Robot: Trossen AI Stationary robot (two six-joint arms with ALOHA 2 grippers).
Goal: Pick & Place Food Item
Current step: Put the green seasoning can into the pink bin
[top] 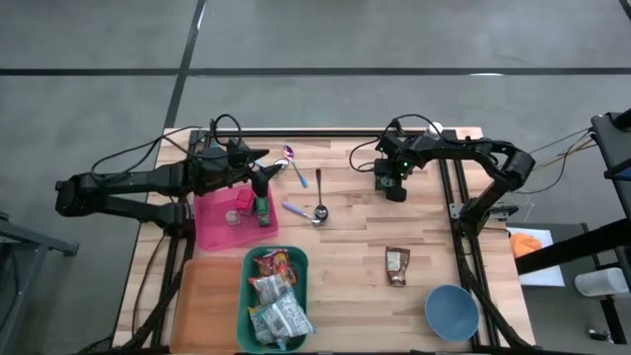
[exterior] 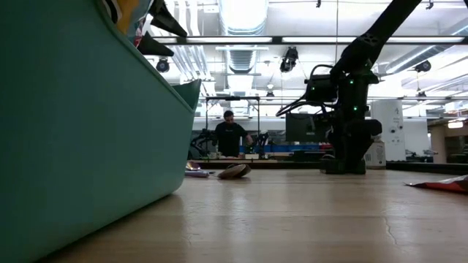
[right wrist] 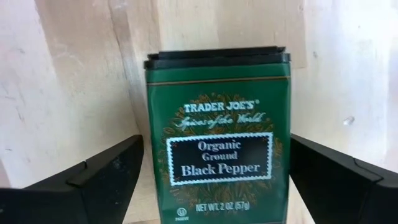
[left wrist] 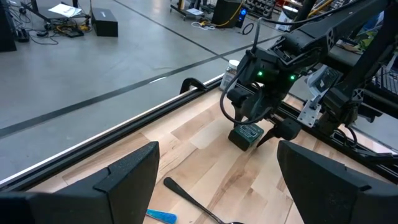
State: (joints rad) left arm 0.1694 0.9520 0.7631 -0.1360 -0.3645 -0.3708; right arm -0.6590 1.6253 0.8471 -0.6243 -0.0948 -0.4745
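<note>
A: Right wrist view: right hand (right wrist: 217, 180) spread around the green rectangular black-pepper tin (right wrist: 219, 134), its bottom cut off. Touching?

B: Can't tell. Left hand (left wrist: 217, 180) spread above the wooden tabletop (left wrist: 205, 168).

From the table's centre, you have a blue bowl (top: 452, 312) at four o'clock, a pink tray (top: 222, 222) at nine, a metal spoon (top: 319, 197) at twelve and a purple spoon (top: 293, 163) at eleven.
</note>
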